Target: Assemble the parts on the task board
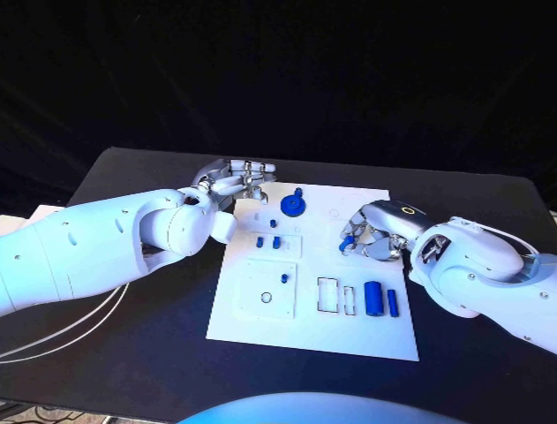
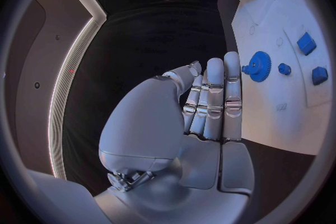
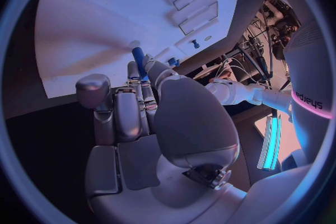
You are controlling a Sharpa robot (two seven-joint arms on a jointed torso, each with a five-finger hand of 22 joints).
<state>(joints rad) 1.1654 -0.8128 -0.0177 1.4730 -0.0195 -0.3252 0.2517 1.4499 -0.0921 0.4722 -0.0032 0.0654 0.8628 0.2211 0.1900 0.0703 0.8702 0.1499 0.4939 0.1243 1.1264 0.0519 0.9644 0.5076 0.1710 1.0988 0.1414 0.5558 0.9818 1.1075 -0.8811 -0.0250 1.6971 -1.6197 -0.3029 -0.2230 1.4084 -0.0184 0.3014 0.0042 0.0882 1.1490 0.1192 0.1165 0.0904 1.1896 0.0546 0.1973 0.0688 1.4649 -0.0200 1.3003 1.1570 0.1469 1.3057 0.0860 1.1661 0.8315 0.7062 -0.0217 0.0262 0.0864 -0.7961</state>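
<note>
Pinching a thin blue pin (image 3: 139,61) between its fingertips, the right hand (image 1: 370,238) is hovering over the right side of the white task board (image 1: 259,331), at about 3 o'clock from the board's middle. The left hand (image 1: 231,183) is hanging at the board's far left corner, near 11 o'clock, with its fingers lying straight and close together and holding nothing. A blue gear (image 1: 292,206) is standing on the board just beside that hand, and a thick blue cylinder (image 1: 373,298) is lying near the board's right edge at about 4 o'clock.
</note>
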